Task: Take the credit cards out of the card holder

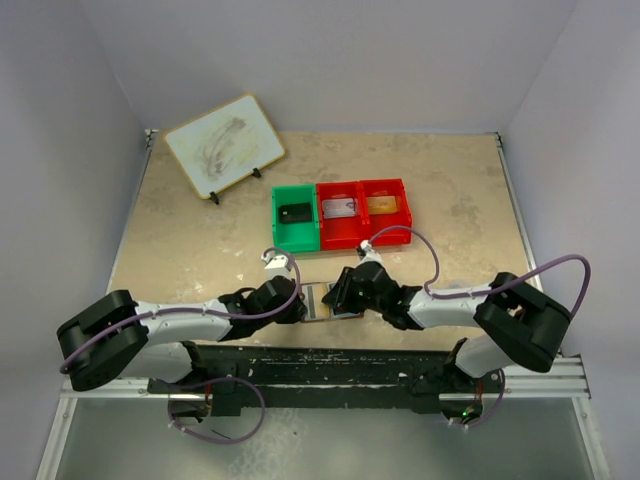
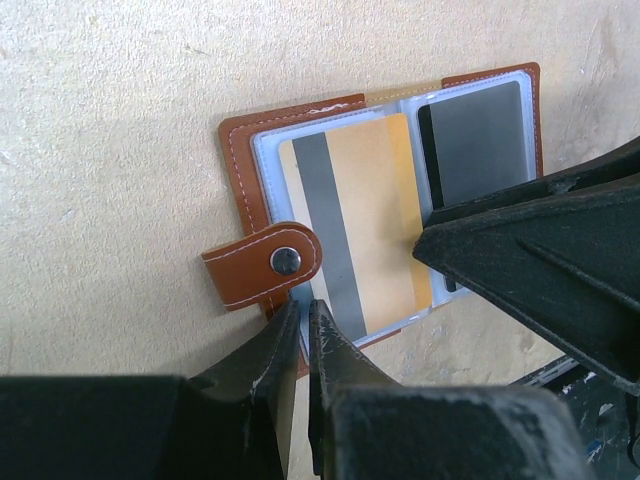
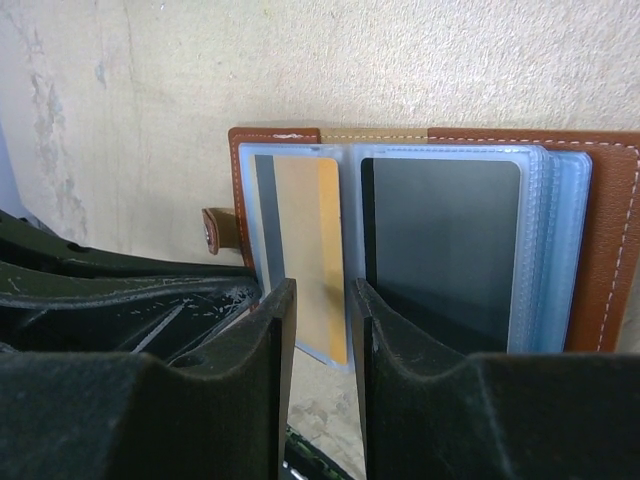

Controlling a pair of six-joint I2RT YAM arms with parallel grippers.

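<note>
You have the card holder point(image 1: 322, 300) lying open and flat near the front of the counter point(image 1: 450, 190), between the two arms. Your left pincer point(image 2: 303, 322) is pinched nearly together on the holder's brown edge, just below the snap tab point(image 2: 262, 265). Your right pincer point(image 3: 322, 300) stands apart, its fingers straddling the near end of the orange card point(image 3: 305, 230), with a grey card point(image 3: 445, 240) sleeved just beside it.
</note>
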